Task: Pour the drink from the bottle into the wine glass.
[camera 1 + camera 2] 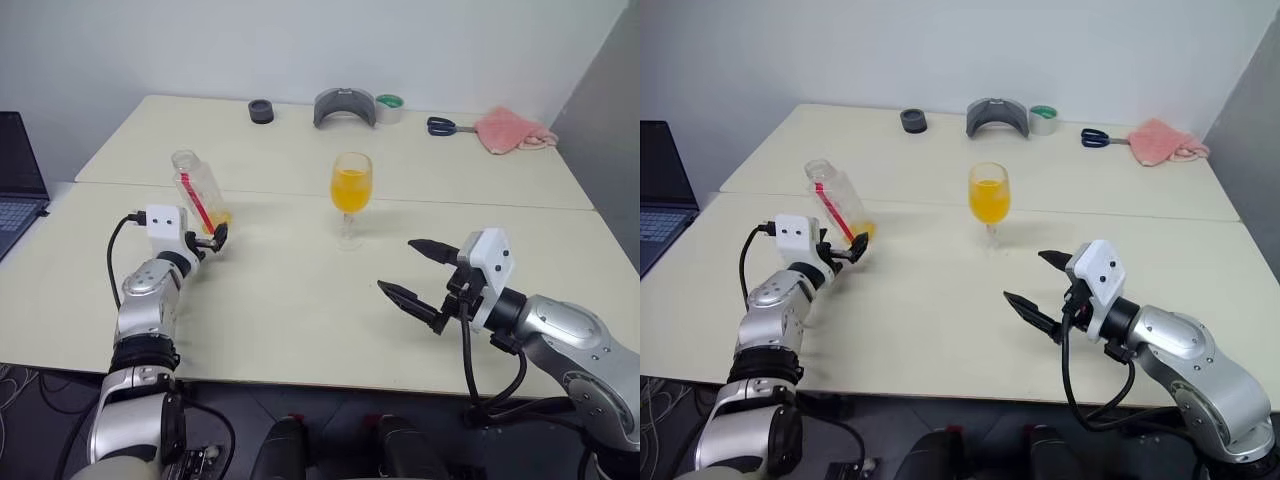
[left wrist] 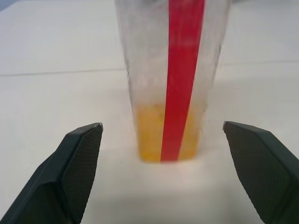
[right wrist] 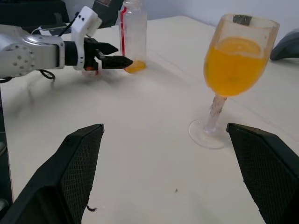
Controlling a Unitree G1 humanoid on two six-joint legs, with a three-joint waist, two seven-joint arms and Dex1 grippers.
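Standing near-empty on the table [image 1: 300,300] between the wide-open left hand [image 1: 212,240] fingers, the bottle [image 1: 199,190] is upright and could topple if brushed; wine glass [image 1: 351,186] is filled; right hand [image 1: 420,275] spread wide, empty.

Nearly empty bottle [image 1: 199,190] standing uncapped, wine glass [image 1: 351,193] well apart, bowl full of orange drink [image 1: 350,188]

In front of me two pale cream surfaces [image 1: 300,330] stand pushed together — a seam runs across between them. Behind rises a plain white wall [image 1: 300,45], evenly lit, and a grey panel [image 1: 610,110] closes the right side. A dark laptop [image 1: 18,180] sits at the left edge — cables [image 1: 20,385] hang below it.
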